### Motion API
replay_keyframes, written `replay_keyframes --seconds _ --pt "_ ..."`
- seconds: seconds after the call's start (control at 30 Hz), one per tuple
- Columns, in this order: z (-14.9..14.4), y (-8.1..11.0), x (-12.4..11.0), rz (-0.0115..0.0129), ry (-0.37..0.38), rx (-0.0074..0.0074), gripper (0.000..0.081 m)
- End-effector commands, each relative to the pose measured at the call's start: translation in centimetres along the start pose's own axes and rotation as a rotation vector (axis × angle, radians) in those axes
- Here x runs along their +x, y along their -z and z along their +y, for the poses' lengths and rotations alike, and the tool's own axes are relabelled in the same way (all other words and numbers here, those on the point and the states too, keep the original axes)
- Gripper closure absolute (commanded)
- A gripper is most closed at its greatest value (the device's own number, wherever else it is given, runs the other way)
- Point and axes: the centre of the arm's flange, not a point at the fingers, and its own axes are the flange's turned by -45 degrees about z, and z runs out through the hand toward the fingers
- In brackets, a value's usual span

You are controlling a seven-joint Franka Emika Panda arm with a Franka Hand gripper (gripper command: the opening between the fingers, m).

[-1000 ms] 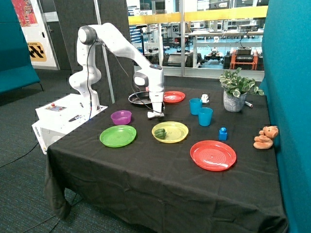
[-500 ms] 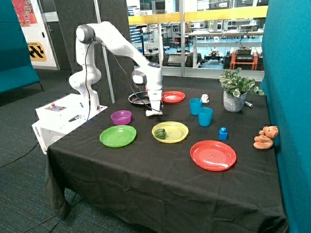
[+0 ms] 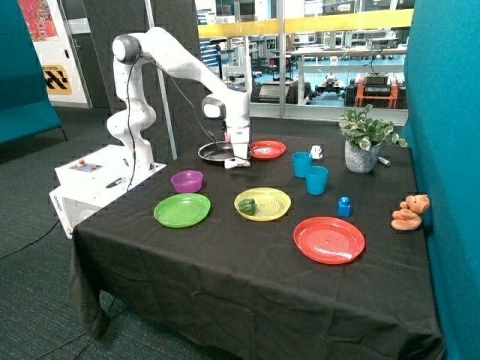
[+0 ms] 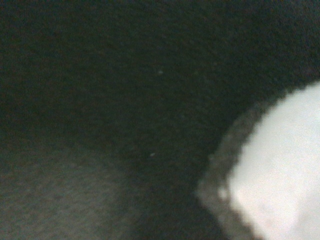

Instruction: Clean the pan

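The pan [image 3: 214,152], black inside with a shiny rim, sits at the back of the black-clothed table, next to a small red plate [image 3: 268,149]. My gripper [image 3: 238,162] hangs over the cloth just in front of the pan, on the side towards that red plate. A small white thing shows at its lower end; I cannot tell whether it is held. The wrist view shows only a dark surface and a white blurred shape [image 4: 280,170] close to the camera.
In front of the pan are a purple bowl [image 3: 187,181], a green plate [image 3: 181,210] and a yellow plate [image 3: 274,204] with a green thing on it. Two blue cups [image 3: 316,180], a large red plate [image 3: 328,239], a potted plant [image 3: 364,142] and a teddy [image 3: 410,212] stand towards the teal wall.
My gripper has moved mostly straight up, still over the cloth between the yellow plate and the pan. The white thing at its end came along.
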Motion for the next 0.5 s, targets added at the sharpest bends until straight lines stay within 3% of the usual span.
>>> replay_keyframes --seconds 0.0,0.47 --pt "-1.6 2.2 -0.2 -0.0011 0.030 -0.0025 0.0808" --pt "-5.6 4.5 -1.5 -0.0012 0.099 -0.0024 0.0808"
